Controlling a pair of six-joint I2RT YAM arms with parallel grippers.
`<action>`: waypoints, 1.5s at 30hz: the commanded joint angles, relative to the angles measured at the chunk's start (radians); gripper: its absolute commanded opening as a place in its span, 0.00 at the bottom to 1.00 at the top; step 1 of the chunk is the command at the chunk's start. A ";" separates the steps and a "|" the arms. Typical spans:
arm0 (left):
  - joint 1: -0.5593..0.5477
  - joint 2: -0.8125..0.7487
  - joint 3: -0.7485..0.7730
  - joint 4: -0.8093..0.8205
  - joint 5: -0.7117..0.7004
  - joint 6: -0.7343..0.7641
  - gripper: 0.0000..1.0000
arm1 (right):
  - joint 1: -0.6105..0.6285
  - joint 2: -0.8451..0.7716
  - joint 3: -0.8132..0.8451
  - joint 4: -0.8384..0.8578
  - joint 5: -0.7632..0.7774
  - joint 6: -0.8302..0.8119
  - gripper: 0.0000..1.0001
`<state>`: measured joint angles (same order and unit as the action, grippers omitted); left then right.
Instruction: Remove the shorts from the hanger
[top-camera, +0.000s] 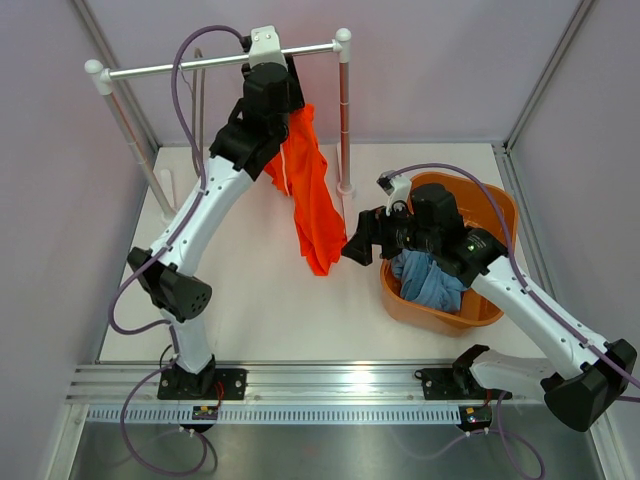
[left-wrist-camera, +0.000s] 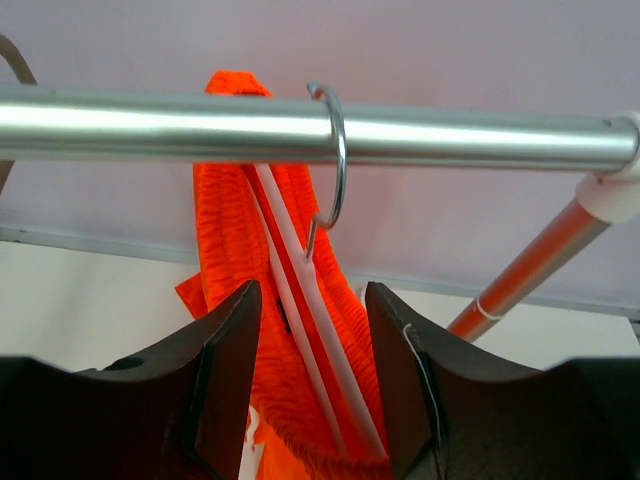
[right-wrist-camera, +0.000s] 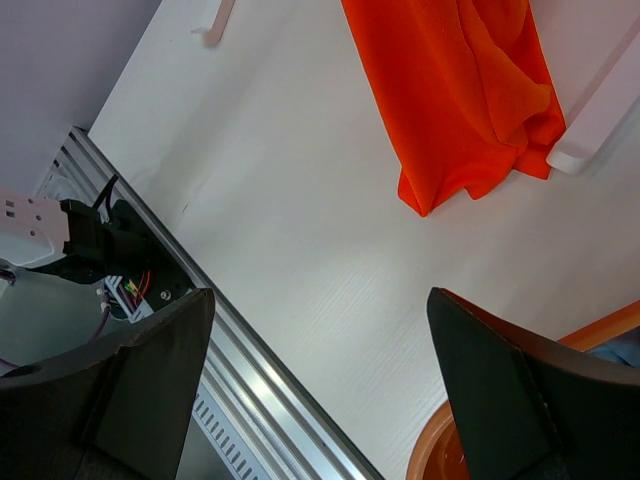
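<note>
The orange shorts (top-camera: 314, 205) hang limp from a white hanger (left-wrist-camera: 300, 262) whose metal hook (left-wrist-camera: 337, 150) sits over the silver rod (top-camera: 180, 66). My left gripper (top-camera: 268, 88) is up at the rod. In the left wrist view it (left-wrist-camera: 312, 300) is open, its fingers on either side of the hanger and the orange cloth (left-wrist-camera: 232, 250). My right gripper (top-camera: 354, 249) is open and empty beside the shorts' lower end (right-wrist-camera: 470, 100), above the table (right-wrist-camera: 300, 220). The light blue shorts (top-camera: 430, 282) lie in the orange basket (top-camera: 492, 205).
The rack's orange-and-white post (top-camera: 345, 120) stands just right of the hanging shorts, its white foot (right-wrist-camera: 592, 135) on the table. The basket's rim (right-wrist-camera: 432, 458) is close under my right gripper. The aluminium rail (top-camera: 330, 380) runs along the near edge. Walls enclose the sides.
</note>
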<state>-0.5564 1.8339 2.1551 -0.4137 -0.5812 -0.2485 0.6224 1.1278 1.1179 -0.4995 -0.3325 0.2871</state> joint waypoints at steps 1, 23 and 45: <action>-0.004 0.037 0.118 0.098 -0.091 0.040 0.50 | -0.004 -0.017 0.008 0.003 0.004 -0.005 0.96; 0.062 0.145 0.111 0.066 0.007 -0.026 0.48 | -0.004 0.001 -0.007 0.012 -0.002 -0.008 0.96; 0.082 0.159 0.088 0.003 0.096 -0.058 0.15 | -0.003 0.009 -0.004 0.012 -0.008 -0.006 0.96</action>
<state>-0.4820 1.9800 2.2597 -0.3973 -0.5137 -0.2947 0.6224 1.1328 1.1114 -0.4995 -0.3328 0.2867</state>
